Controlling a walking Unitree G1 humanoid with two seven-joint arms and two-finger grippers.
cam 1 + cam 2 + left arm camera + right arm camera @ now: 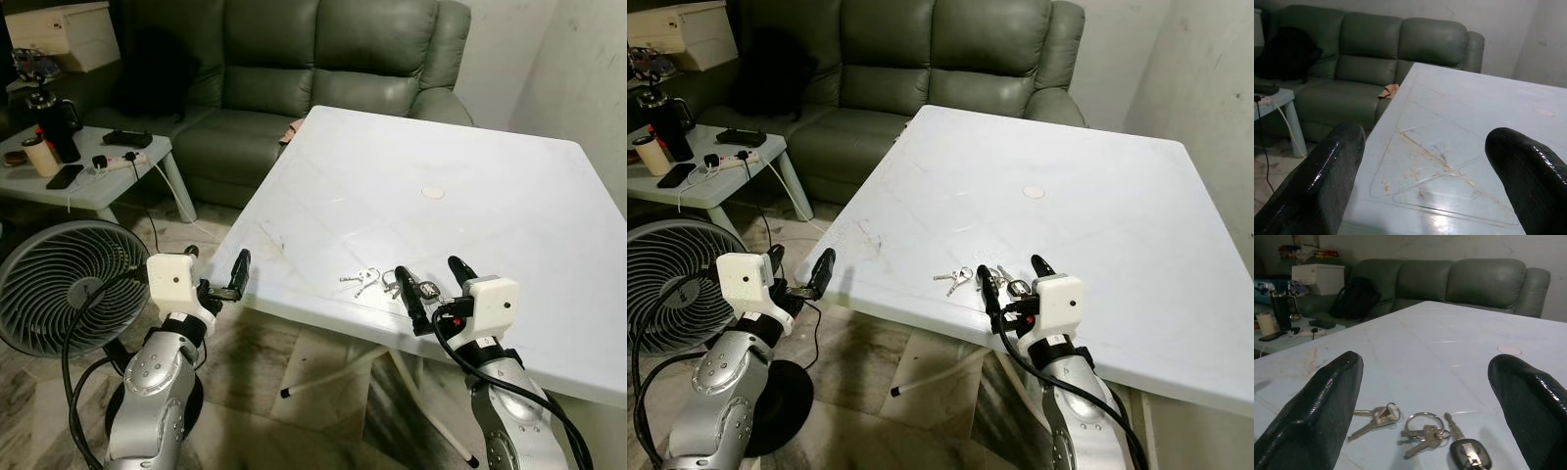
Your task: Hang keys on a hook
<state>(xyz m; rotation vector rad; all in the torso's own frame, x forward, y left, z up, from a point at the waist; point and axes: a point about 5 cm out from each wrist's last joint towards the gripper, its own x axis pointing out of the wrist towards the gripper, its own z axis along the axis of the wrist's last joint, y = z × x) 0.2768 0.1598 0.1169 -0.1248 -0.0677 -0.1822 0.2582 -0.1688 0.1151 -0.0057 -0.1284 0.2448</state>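
A bunch of keys [375, 282] lies flat on the white table [490, 196] near its front edge: loose silver keys, a ring and a black car key [1469, 454]. My right gripper [434, 283] hovers just in front of the bunch, open, its two black fingers spread to either side of the keys [1424, 432] and touching none of them. By the table's front left corner, my left gripper [216, 264] is open and holds nothing; the stained tabletop [1440, 161] lies beyond its fingers.
A green sofa [294, 69] stands behind the table. At the left are a floor fan [69, 284] and a low side table [88, 181] with a bottle, phone and power strip. A small round disc [432, 193] lies mid-table. A wall [588, 69] closes the right side.
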